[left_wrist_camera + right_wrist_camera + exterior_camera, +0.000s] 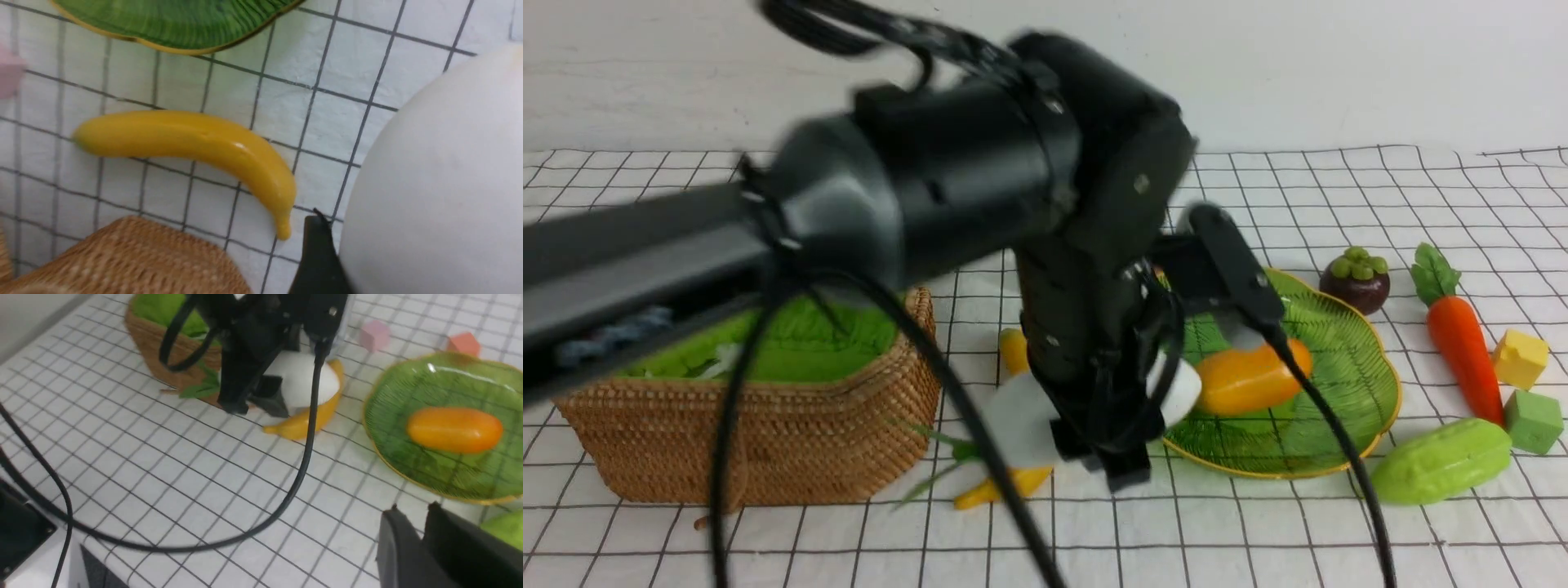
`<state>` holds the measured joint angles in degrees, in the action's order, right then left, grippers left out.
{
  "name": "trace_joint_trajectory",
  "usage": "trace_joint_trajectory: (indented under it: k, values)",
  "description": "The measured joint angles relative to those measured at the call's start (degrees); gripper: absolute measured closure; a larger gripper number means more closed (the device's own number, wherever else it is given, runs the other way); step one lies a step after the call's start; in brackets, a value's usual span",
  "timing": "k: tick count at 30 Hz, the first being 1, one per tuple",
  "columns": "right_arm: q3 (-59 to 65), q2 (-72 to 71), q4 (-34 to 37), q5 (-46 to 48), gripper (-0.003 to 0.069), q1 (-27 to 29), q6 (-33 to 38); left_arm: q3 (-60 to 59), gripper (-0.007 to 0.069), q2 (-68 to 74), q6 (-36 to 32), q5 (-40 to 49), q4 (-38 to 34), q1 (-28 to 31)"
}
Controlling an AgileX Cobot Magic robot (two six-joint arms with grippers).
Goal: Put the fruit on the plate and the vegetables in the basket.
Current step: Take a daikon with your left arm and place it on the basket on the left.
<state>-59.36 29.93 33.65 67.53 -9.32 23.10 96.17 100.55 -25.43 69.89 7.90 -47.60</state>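
The left gripper [1099, 459] is clamped across the radish [1013, 420] at its smooth, stiff white body; it looks light, slippery and liable to twist.

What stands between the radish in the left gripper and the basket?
Nothing visible does. The left gripper holds the radish right beside the basket; the banana lies below it, not in the path.
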Motion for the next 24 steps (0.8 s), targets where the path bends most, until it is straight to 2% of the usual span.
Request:
trace_joint_trajectory:
  k: [2,3,7,12,18,24]
  values:
    - [0.0,0.0,3.8,-0.7,0.0539,0.0,5.2,-1.1,0.0151,-4.2,-1.9,0.2,0.6,2.8]
    - [0.0,0.0,4.2,-0.7,0.0539,0.0,5.2,-1.2,0.0151,-4.6,-2.5,0.3,0.7,3.7]
    - [0.0,0.0,11.5,-0.8,0.0537,0.0,13.7,-4.5,0.0151,-9.8,-10.6,1.0,2.0,14.6]
    - [0.0,0.0,13.5,-0.6,0.0536,0.0,15.1,-7.6,0.0151,-9.8,-19.7,-2.5,2.1,26.7]
    - [0.0,0.0,13.7,1.1,0.0536,0.0,15.2,-8.4,0.0127,-8.9,-20.7,-6.1,2.1,32.6]
    - [0.0,0.0,13.8,1.1,0.0536,0.0,15.2,-8.4,-0.0013,-8.9,-20.9,-9.2,2.0,33.6]
